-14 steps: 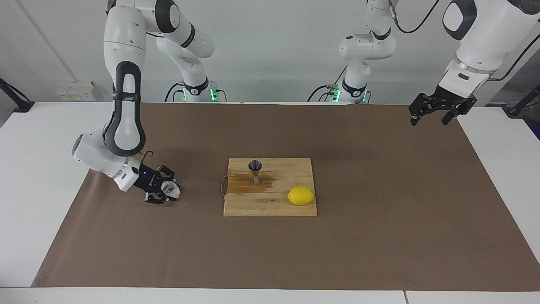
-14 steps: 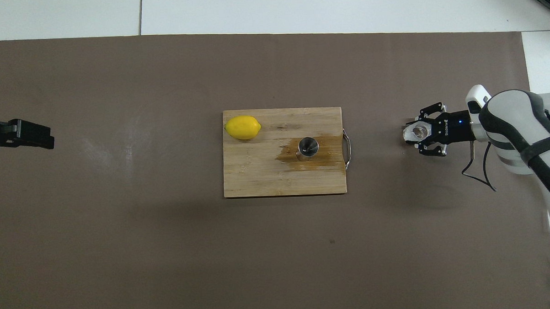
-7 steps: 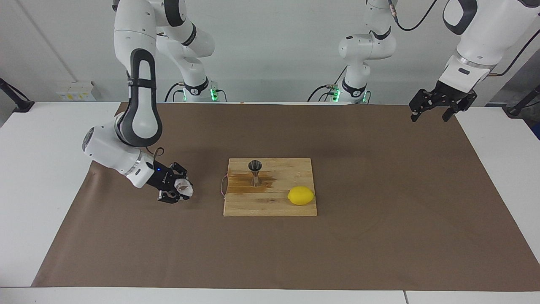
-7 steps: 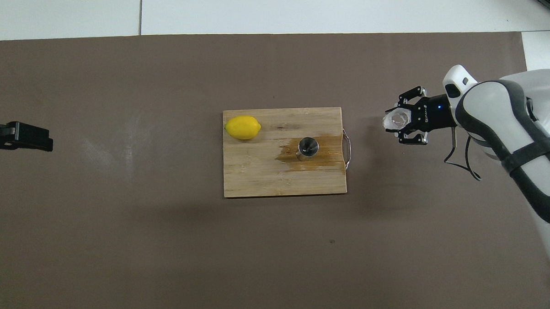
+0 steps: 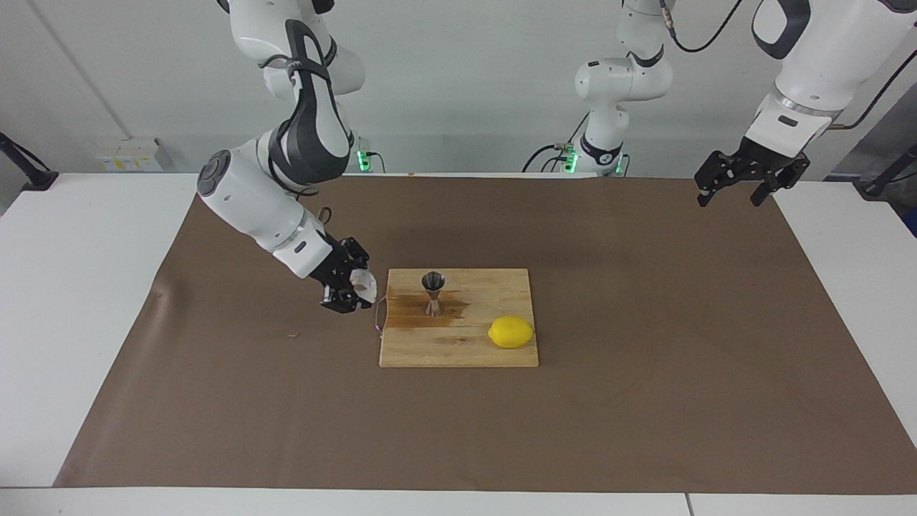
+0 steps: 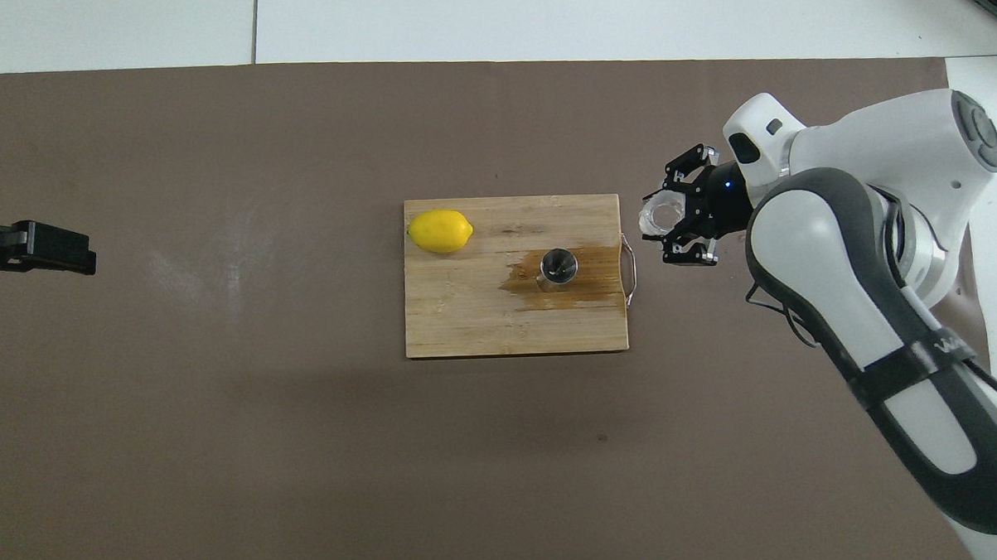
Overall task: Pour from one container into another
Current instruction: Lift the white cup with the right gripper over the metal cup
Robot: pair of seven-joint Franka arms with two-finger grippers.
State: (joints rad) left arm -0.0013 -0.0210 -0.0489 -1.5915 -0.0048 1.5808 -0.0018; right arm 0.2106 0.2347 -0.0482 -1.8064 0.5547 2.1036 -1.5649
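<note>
Bench (image 5: 71,301): white top, covered by a brown mat (image 5: 645,358).

Rectangular wooden cutting board (image 5: 458,351) with a metal handle, mid-mat; a dark wet stain (image 5: 412,315) spreads across it.

Small shiny steel hourglass-shaped jigger (image 5: 433,292): upright on the board, within the stain.

Yellow lemon (image 5: 511,332): on the board, farther from the robots than the jigger, toward the left arm's end.

Squat clear faceted glass cup (image 5: 364,285): clamped in the right gripper (image 5: 352,287), tilted, up in the air over the mat just beside the board's handle end.

Left gripper (image 5: 739,188): jaws apart, holding nothing, waiting over the mat at the left arm's end.
</note>
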